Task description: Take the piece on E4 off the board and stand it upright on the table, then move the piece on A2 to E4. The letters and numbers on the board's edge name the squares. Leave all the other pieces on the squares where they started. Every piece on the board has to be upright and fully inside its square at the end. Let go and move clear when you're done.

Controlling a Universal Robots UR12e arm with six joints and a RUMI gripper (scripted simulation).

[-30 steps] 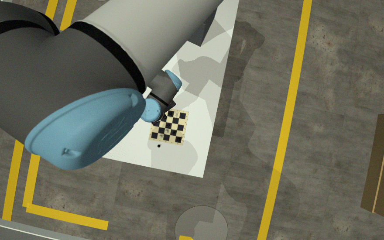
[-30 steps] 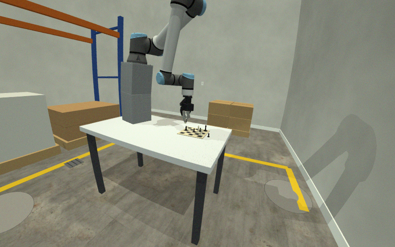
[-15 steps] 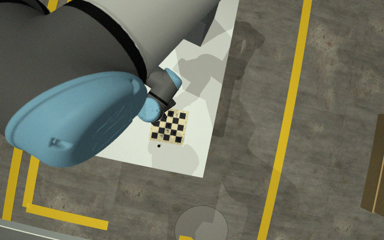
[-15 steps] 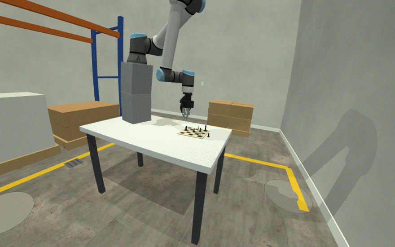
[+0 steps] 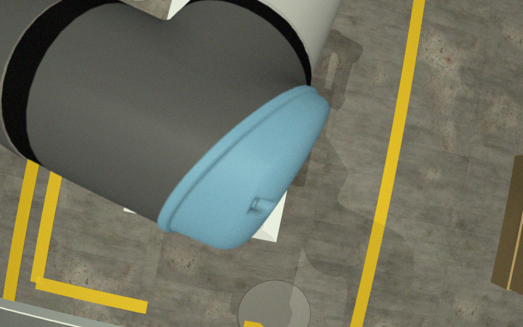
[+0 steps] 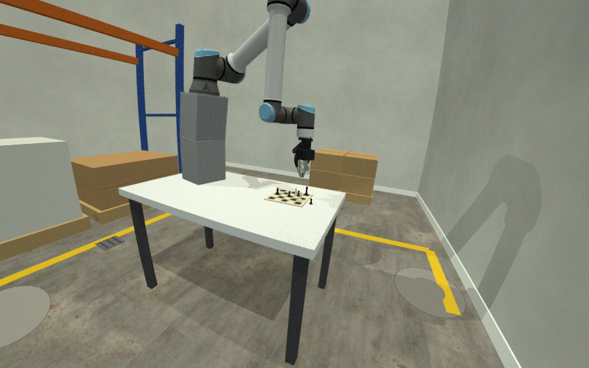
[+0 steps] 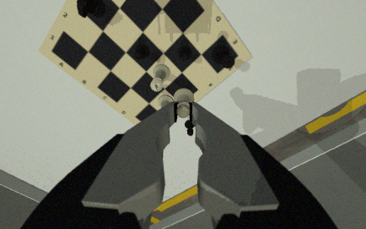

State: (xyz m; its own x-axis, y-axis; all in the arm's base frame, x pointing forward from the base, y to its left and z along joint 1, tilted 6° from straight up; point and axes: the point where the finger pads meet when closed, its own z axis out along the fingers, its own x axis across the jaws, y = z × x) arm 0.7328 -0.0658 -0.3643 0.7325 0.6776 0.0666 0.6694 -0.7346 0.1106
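My gripper (image 6: 302, 175) (image 7: 183, 104) is shut on a white pawn (image 7: 183, 95) and holds it above the board's E side. The chessboard (image 6: 268, 199) (image 7: 47, 51) lies on the table. Square E4 (image 7: 200, 72) is bare, and square A2 (image 7: 84, 28) is bare too. A black pawn (image 6: 310, 201) (image 7: 190, 126) stands upright on the table beside the board; between the fingers it shows far below. The arm hides the board and gripper in the top view.
A tall white piece (image 7: 161, 71) stands on D3 and a white pawn (image 7: 165, 99) on E2. Black pieces stand on C3 (image 7: 142, 51), D4 (image 7: 185, 52), E5 (image 7: 224, 54) and A3 (image 7: 88, 7). The white table (image 6: 223, 210) ends behind the board. Boxes (image 6: 343, 171) stand beyond.
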